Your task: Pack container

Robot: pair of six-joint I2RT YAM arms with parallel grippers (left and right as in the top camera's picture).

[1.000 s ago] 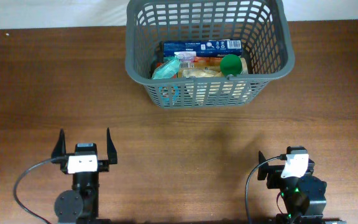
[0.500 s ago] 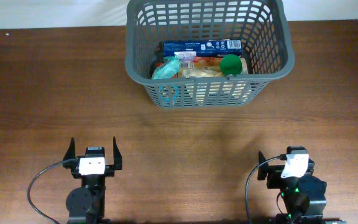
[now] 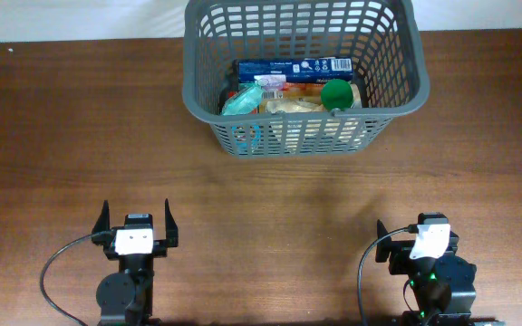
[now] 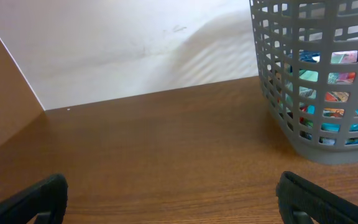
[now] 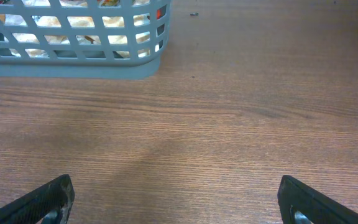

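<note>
The container [image 3: 190, 63], a grey lattice basket, sits at the top centre of the overhead view, its far rim cut off by the frame edge. Inside we make out a blue box [image 3: 293, 66] along the back, a green round item [image 3: 337, 93] to the right and a teal packet [image 3: 241, 101] to the left. The rest is a pale jumble we cannot identify through the slots.

The left gripper [image 3: 136, 217] is held at the lower left, well above the wooden table [image 3: 62, 136], jaws spread wide and empty. The right gripper [image 5: 174, 186] sits at the lower right. From overhead its fingers are hard to see, but its wrist view shows the tips far apart in the bottom corners, holding nothing. Both grippers are well apart from the container.
</note>
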